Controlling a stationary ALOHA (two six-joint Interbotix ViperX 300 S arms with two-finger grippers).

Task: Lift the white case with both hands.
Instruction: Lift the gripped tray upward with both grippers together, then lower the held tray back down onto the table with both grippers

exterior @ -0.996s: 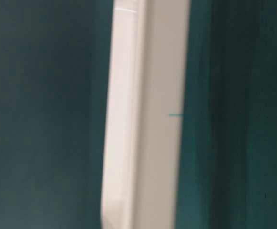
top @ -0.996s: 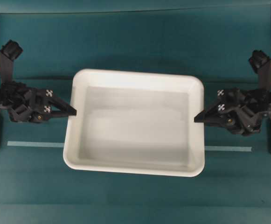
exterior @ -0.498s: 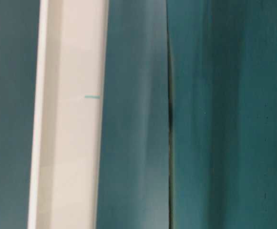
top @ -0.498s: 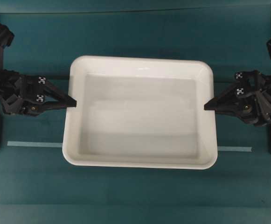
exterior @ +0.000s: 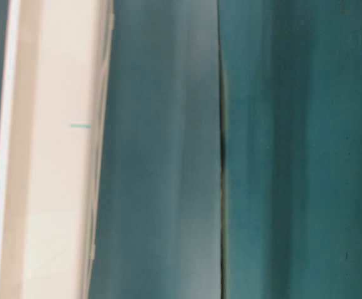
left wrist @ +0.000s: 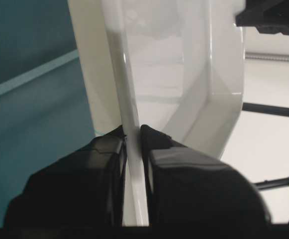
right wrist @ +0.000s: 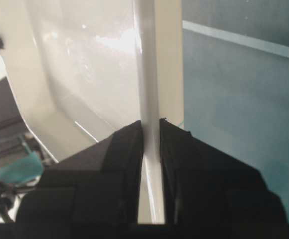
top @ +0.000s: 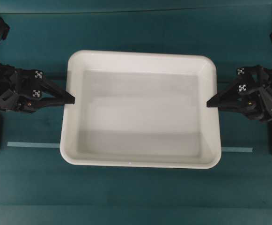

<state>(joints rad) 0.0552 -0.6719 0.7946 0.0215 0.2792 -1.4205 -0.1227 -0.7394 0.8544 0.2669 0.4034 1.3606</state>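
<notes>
Both end effectors pinching the white case (top: 140, 110). My left end effector (top: 70, 99) clamps the rim on its left short side, my right end effector (top: 210, 101) the rim on the right short side, jaws either side of the lip. Case sits between them, over the teal counter (top: 140, 33), above the pale tape line (top: 33, 145).

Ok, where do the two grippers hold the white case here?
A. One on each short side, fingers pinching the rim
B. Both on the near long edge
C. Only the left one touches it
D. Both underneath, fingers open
A: the left gripper and the right gripper each pinch the rim of the white case on opposite short sides; both wrist views show the rim clamped.
</notes>
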